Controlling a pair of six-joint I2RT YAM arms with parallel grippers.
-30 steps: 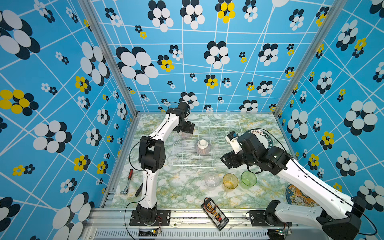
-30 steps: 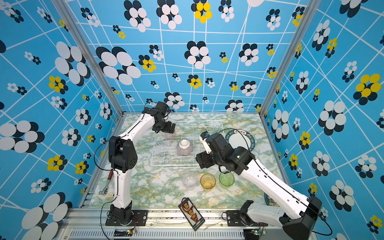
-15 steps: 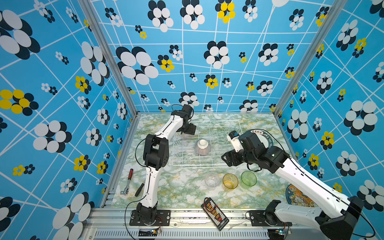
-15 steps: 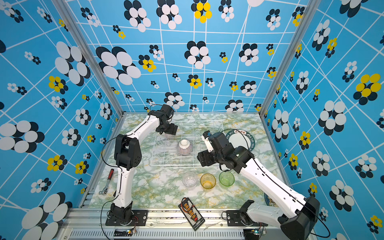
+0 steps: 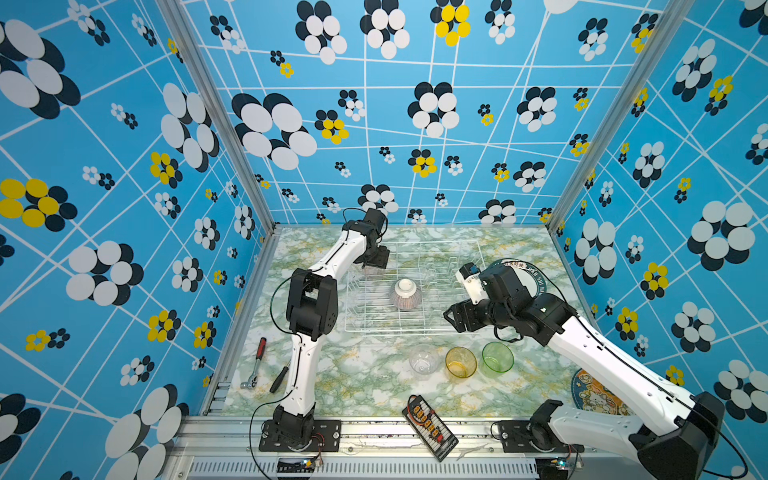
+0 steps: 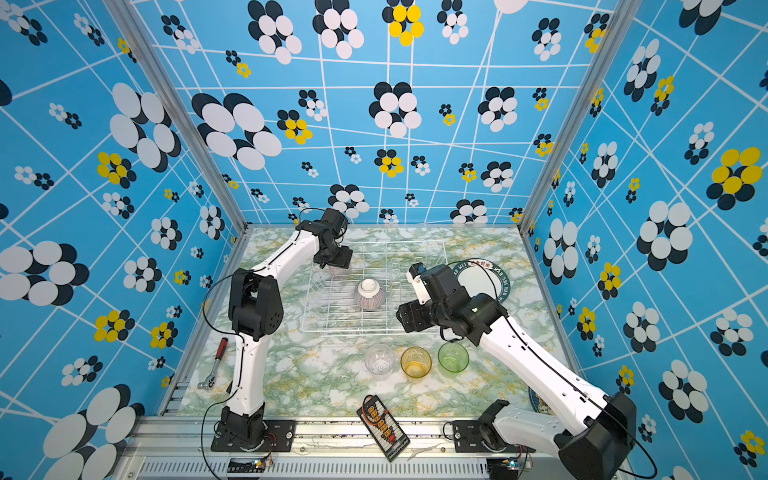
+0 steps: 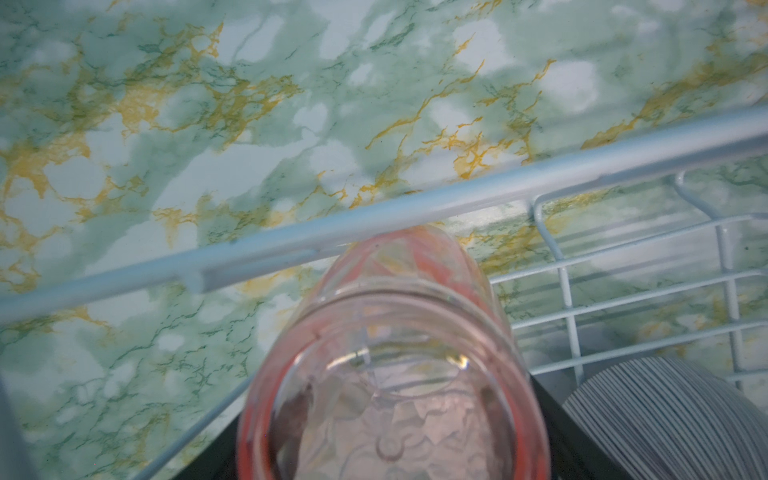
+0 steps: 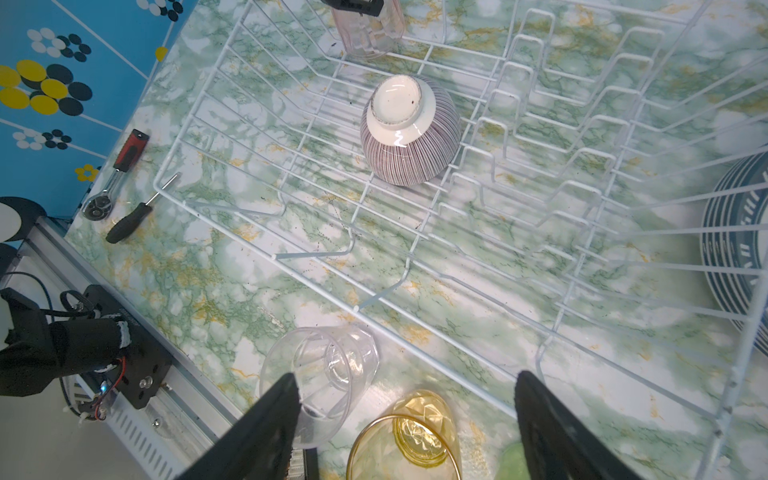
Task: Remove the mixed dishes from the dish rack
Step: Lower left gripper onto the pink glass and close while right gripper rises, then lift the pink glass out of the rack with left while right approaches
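1. My left gripper (image 5: 376, 259) reaches down into the far left corner of the dish rack (image 5: 395, 331), where the pink tumbler (image 7: 390, 374) stands close against the rack's rim wire. My fingers flank the glass from above, because the wire wall leaves no room for a side approach. I cannot tell whether the pads are pressing on it yet.

2. My right gripper (image 8: 407, 376) hangs released above the near right corner of the dish rack, jaws wide apart and holding nothing. I judge that it waits there, clear of my left arm's working space.

3. The purple-striped bowl (image 5: 405, 294) sits upside down in the middle of the dish rack, just beside the plate-slot prongs. Its foot points up, so I judge a grip on it will have to span the foot or the wall.

4. The clear tumbler (image 5: 424, 361), yellow tumbler (image 5: 460, 361) and green tumbler (image 5: 497, 356) stand in a row on the desk (image 5: 365, 382), just outside the near long side of the dish rack, grouped so like stays with like.

5. The stack of plates (image 6: 484, 280) lies flat on the desk beyond the right end of the dish rack, partly hidden by my right arm.

6. I judge the unloading mostly done: only the pink tumbler and the bowl are in the dish rack.
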